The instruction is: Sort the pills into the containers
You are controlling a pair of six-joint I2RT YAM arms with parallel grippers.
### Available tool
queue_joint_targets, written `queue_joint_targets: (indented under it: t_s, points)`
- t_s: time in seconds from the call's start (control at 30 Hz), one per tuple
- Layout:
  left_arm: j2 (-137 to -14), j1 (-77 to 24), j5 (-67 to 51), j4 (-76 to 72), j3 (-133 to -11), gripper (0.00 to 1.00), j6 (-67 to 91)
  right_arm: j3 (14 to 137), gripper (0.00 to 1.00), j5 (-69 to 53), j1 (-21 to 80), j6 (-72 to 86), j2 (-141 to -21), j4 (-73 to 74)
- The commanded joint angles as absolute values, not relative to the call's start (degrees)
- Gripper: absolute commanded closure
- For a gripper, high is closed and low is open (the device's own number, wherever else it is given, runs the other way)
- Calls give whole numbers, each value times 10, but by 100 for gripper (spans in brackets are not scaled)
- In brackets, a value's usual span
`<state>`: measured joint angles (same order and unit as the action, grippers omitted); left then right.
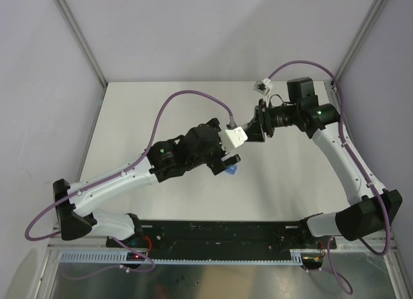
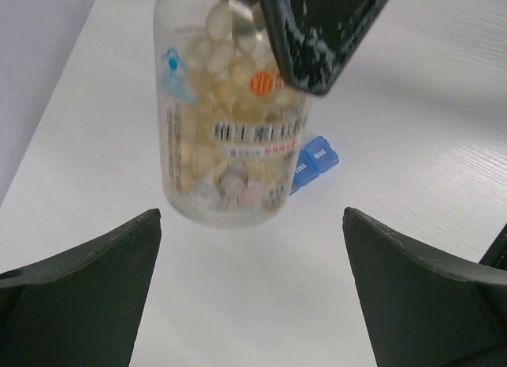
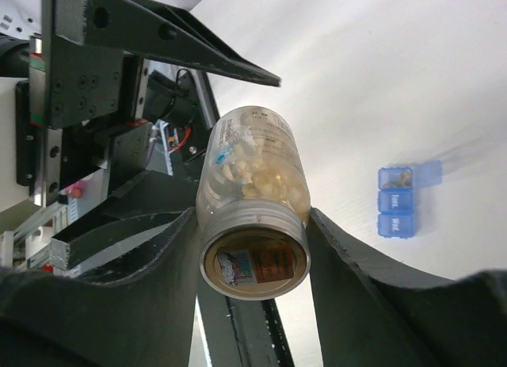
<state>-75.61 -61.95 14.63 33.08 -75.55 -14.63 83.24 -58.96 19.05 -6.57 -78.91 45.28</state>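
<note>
Light-blue pill box (image 3: 398, 202) lies flat, one end compartment open; pale pills (image 3: 260, 173) fill a clear bottle (image 3: 252, 219).

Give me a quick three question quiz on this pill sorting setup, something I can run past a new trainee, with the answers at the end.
1. Which arm holds the clear pill bottle? A left, B right, C neither.
2. True or false: the left gripper has its jaws shut.
3. Fill in: the pill box lying on the table is coloured ____.
Key: 1 B, the right gripper clamps it. 2 False, they stand wide open. 3 blue.
</note>
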Motion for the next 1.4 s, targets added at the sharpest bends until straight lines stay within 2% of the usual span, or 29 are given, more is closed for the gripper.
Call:
queue_joint_targets:
  t_s: [0.0, 0.27, 0.63, 0.97, 1.37]
  points:
    - [-724, -612, 146, 315, -763, 1, -139, 829, 100, -547, 166, -81, -762, 454]
    - [-675, -565, 118, 315, -735, 0, -131, 825, 100, -385, 142, -127, -761, 501]
    - [-614, -493, 62, 316, -699, 0, -119, 769, 100, -141, 133, -151, -783, 486]
    - [-594, -447, 36, 319, -676, 0, -114, 743, 100, -43, 132, -159, -846, 468]
    - [-586, -423, 22, 327, -668, 0, -111, 718, 100, -14, 145, -151, -937, 416]
